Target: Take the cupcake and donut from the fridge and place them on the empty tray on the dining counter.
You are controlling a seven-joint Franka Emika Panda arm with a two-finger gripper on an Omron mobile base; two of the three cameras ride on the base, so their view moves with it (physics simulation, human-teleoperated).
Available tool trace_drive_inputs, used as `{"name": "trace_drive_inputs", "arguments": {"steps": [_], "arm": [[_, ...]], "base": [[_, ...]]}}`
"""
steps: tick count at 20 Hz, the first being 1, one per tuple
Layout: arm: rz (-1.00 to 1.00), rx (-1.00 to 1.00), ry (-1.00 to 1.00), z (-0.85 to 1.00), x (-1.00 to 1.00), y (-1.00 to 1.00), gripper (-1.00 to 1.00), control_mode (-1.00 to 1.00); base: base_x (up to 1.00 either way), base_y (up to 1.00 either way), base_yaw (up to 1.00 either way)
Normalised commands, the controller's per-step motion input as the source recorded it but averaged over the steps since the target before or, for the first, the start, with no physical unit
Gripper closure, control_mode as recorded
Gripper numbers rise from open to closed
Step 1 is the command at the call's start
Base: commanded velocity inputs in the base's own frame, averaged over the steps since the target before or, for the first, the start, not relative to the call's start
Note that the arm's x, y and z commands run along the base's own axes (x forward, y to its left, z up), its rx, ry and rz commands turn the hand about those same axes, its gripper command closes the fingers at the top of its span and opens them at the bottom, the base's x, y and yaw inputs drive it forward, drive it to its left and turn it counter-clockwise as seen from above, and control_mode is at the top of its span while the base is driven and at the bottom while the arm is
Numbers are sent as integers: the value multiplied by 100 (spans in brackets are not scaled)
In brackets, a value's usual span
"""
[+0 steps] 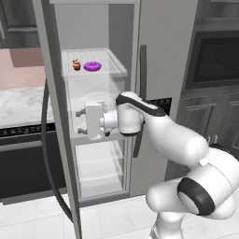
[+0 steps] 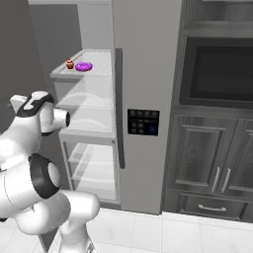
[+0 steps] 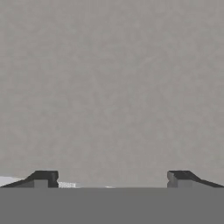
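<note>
No legible text or labels anywhere.

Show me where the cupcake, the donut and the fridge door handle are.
cupcake (image 1: 77, 65): left base view, on its wrapper and frosting.
donut (image 1: 92, 66): left base view, on the purple icing ring.
fridge door handle (image 2: 119, 113): right base view, on the middle of the dark vertical bar.

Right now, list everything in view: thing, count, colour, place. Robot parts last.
cupcake: one, brown wrapper with red top, upper fridge shelf, left of the donut.
donut: one, purple, same shelf.
fridge: one, grey, left door open, white shelves inside.
control panel: one, black, on the closed fridge door.
built-in oven: one, dark, right of the fridge.
cabinets: dark grey, below the oven.
marble counter: one, white-grey, left of the fridge.
gripper: one, white with dark tips, open, at the middle shelves, holding nothing.
</note>
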Motion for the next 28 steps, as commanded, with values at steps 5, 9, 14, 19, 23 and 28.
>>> {"name": "trace_drive_inputs", "arguments": {"steps": [5, 9, 14, 19, 23, 28], "arm": [[-2, -23, 9, 61, 0, -100, -100, -100], [-8, -45, 6, 38, 26, -100, -100, -100], [-17, -67, -4, 4, 9, -96, -100, -100], [-20, -68, -8, 0, 3, -97, -100, -100], [-2, -47, -9, 0, -17, -83, -100, -100], [10, -40, -33, -1, -32, -15, -100, -100]], "base": [[0, 0, 0], [0, 0, 0], [0, 0, 0], [0, 0, 0], [0, 0, 0], [0, 0, 0]]}}
